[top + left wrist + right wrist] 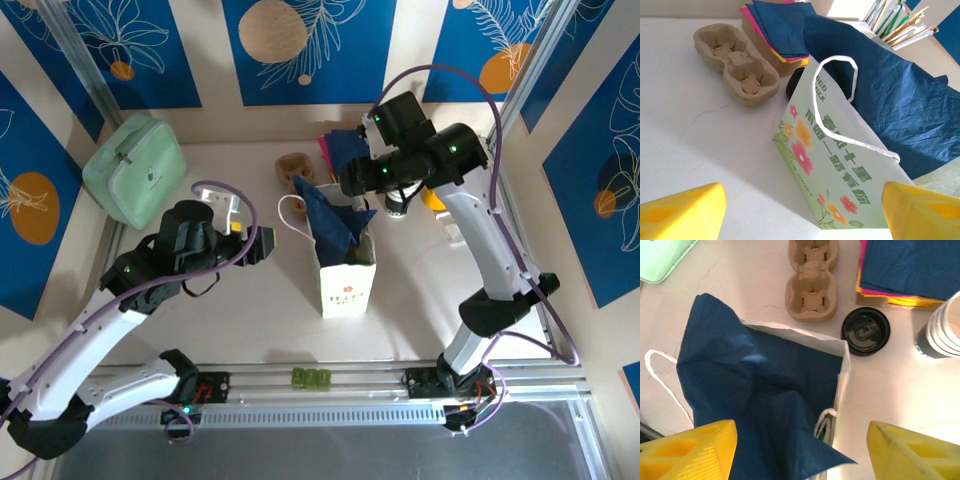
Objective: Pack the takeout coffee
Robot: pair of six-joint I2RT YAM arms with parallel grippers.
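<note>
Right end effector (802, 440) gapes empty above the bag (795, 334); left end effector (802, 210) open wider, empty. The takeout coffee (942, 327) stands on the table (890, 390) at the bag's two o'clock. Risk: nested cups could lift together, and the blue tissue (750, 385) could choke the bag's mouth.

The takeout coffee (941, 327), a stack of white ribbed paper cups with a dark lower part, stands upright on the counter (890, 385). It sits ahead and right of the right claw (800, 440), partly cut off at the edge.
</note>
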